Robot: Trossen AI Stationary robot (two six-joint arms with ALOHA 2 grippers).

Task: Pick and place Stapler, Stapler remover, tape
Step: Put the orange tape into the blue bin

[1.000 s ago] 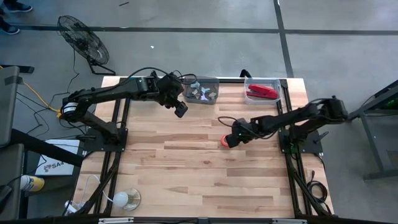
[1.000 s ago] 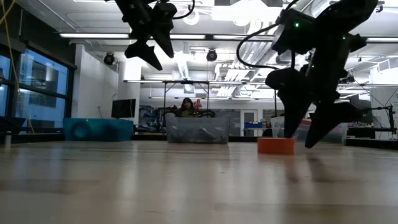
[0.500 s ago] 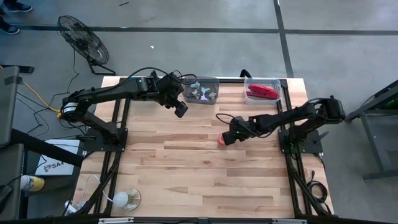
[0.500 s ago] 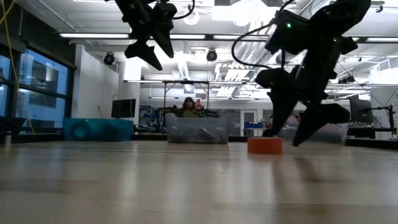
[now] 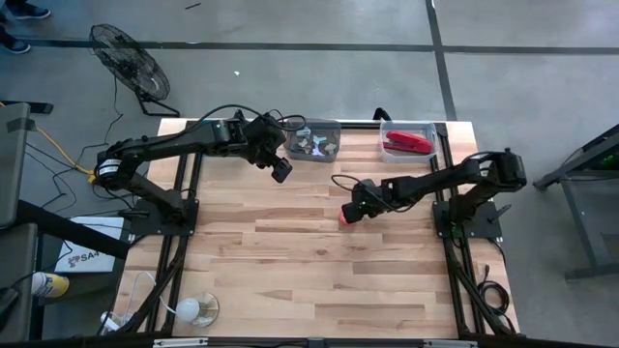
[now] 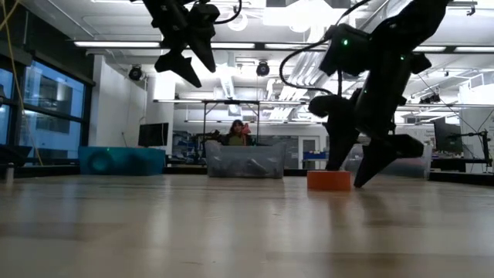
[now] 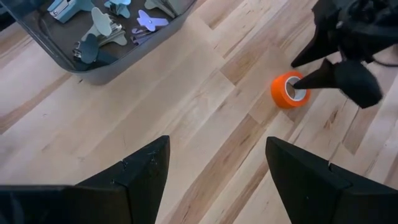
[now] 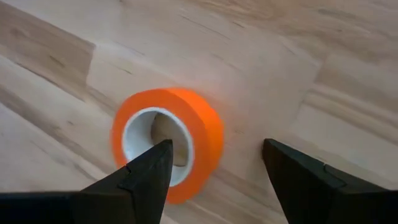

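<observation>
Butcher-block wooden table (image 5: 290,261) on a grey concrete floor, lab space with ceiling lights behind it in the low view.

Right gripper (image 8: 214,168) is down at the orange tape roll with a white core (image 8: 166,142), roughly mid-table, slightly right of centre. Jaws spread, nothing grasped. One dark finger (image 8: 146,171) sits over the roll's core hole, the other (image 8: 301,174) outside the rim on bare wood. Looks like it's lining up to pinch the roll wall between inside and outside, which makes sense for a ring lying flat. In the low view the roll (image 6: 328,180) sits on the table with the fingertips beside and over it.

Left gripper (image 7: 214,171) hangs raised left of centre, jaws released, empty. Parked just in front of the grey plastic bin (image 5: 314,141) holding blue, white and purple staple removers (image 7: 99,28); probably waiting its turn.

Long bright-red stapler (image 5: 407,144) is already in the clear plastic bin (image 5: 385,129) at the far right edge, so that item reads as placed. Tape is the step in hand.

Risk: roll skids if only one finger contacts first.
</observation>
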